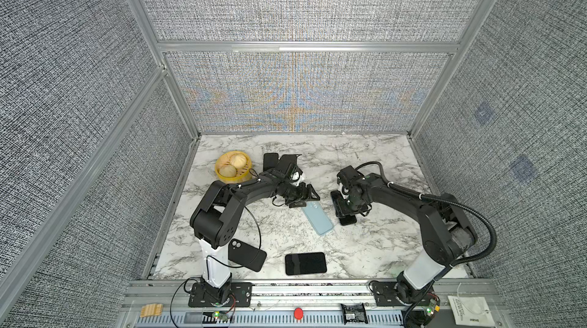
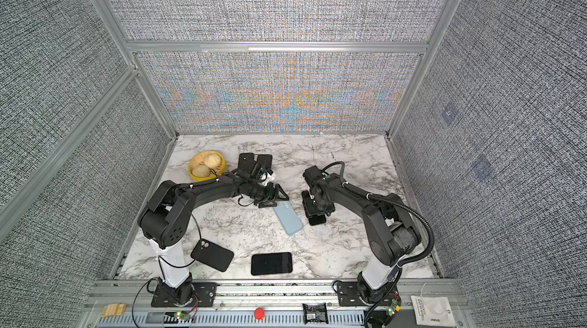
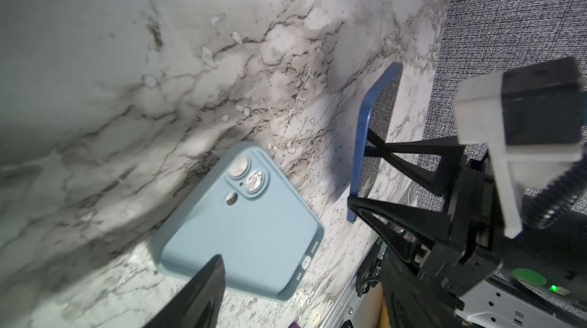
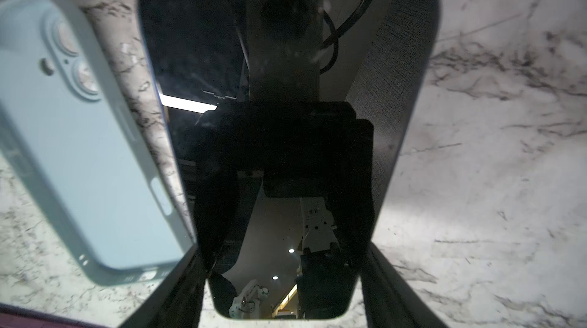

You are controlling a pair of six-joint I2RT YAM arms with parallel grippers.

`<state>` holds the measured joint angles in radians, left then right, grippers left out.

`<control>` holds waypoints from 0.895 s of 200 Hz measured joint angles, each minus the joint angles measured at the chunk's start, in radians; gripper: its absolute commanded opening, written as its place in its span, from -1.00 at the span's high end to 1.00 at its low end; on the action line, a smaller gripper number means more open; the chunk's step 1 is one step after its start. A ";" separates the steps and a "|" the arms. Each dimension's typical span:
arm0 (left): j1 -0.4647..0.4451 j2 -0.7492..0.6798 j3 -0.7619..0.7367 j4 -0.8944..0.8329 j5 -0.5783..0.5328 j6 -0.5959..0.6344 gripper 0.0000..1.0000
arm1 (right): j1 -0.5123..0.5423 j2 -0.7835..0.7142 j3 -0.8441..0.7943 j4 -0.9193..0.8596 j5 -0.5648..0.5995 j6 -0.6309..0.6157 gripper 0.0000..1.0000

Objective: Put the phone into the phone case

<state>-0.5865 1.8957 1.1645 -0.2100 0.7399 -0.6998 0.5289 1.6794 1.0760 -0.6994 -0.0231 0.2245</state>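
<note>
marble tabletop (image 1: 365, 158), grey fabric walls (image 1: 301, 2) | left arm (image 1: 251, 188) reaching to case (image 1: 319, 221), left jaws wide, empty | right arm (image 1: 400, 197) low, right jaws gripping phone (image 4: 286, 56)

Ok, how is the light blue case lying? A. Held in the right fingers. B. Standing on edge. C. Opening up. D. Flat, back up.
C: the case lies flat on the table with its opening facing up.

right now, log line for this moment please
left gripper open at case | right gripper shut on phone | case flat on table, opening up | phone not in case
</note>
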 measured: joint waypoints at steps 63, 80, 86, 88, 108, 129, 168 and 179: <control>0.000 0.020 -0.056 0.146 0.049 -0.003 -0.30 | 0.040 0.014 0.017 0.031 -0.095 -0.029 -0.15; 0.001 0.027 -0.064 0.171 0.056 -0.008 -0.22 | 0.043 0.004 0.016 0.037 -0.115 -0.030 -0.14; 0.001 0.033 -0.062 0.183 0.058 -0.008 -0.18 | 0.047 0.001 0.016 0.040 -0.120 -0.031 -0.14; 0.001 0.035 -0.061 0.186 0.060 -0.008 -0.17 | 0.047 -0.001 0.015 0.041 -0.122 -0.031 -0.14; 0.001 0.057 -0.042 0.203 0.075 -0.008 -0.06 | 0.053 -0.006 0.011 0.052 -0.138 -0.032 -0.14; 0.001 0.060 -0.031 0.222 0.084 -0.008 0.05 | 0.066 -0.006 0.010 0.056 -0.151 -0.032 -0.14; 0.001 0.064 -0.021 0.238 0.098 -0.008 0.36 | 0.083 -0.002 0.013 0.064 -0.168 -0.032 -0.13; 0.001 0.068 -0.019 0.238 0.100 -0.008 0.44 | 0.086 -0.002 0.014 0.068 -0.169 -0.032 -0.13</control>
<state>-0.5854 1.9633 1.1450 0.0280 0.8398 -0.7078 0.6147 1.6772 1.0904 -0.6315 -0.1925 0.1921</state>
